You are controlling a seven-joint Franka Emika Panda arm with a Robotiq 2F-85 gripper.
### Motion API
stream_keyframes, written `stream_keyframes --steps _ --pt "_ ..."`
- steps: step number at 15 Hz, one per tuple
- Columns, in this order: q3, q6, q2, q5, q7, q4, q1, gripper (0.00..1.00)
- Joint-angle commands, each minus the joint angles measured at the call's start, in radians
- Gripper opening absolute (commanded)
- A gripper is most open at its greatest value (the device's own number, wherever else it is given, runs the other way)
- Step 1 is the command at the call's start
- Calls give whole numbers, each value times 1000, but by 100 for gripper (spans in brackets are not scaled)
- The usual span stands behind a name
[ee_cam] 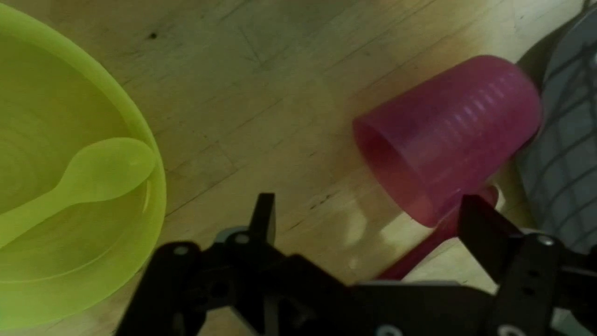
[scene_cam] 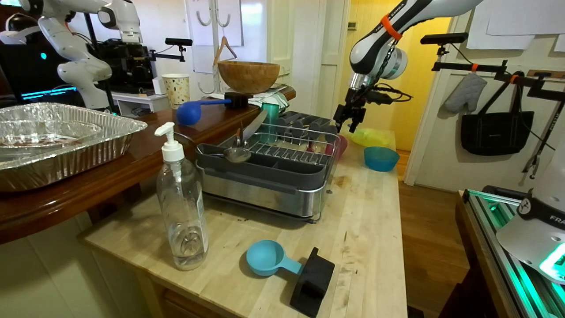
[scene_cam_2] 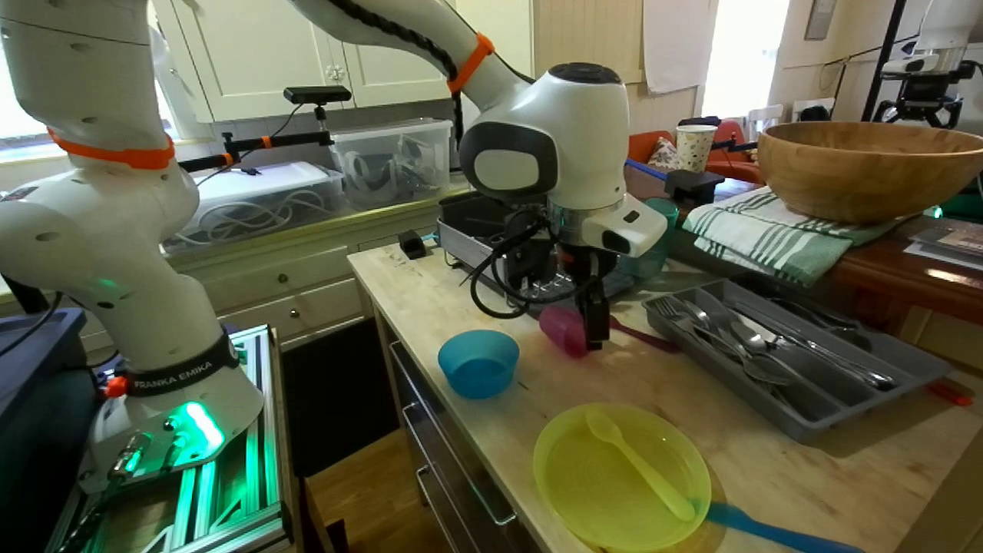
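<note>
Presently, the gripper (ee_cam: 366,205) has its jaws spread wide, holding nothing, near the cup (ee_cam: 457,135). This cup, of translucent pink plastic, tapered and finely ridged, lies sideways upon the wooden table (ee_cam: 252,107). Beside it is a slim red handle (ee_cam: 417,256); well apart from it, a round yellow dish (ee_cam: 28,116).

You have a wooden bowl (scene_cam_2: 860,180) on a green-striped towel (scene_cam_2: 783,230) | you see a clear pump bottle (scene_cam: 183,216) standing upright near a light-blue scoop (scene_cam: 267,258) touching a black block (scene_cam: 312,282) | a black bag (scene_cam: 496,132) hanging beside a grey oven mitt (scene_cam: 466,93)
</note>
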Motion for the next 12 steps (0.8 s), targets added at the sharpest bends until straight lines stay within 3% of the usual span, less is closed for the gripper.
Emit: stream_keyframes --steps 1,12 --pt "29 -110 32 115 -85 47 -45 100" --pt "74 -159 135 525 -234 127 -90 100"
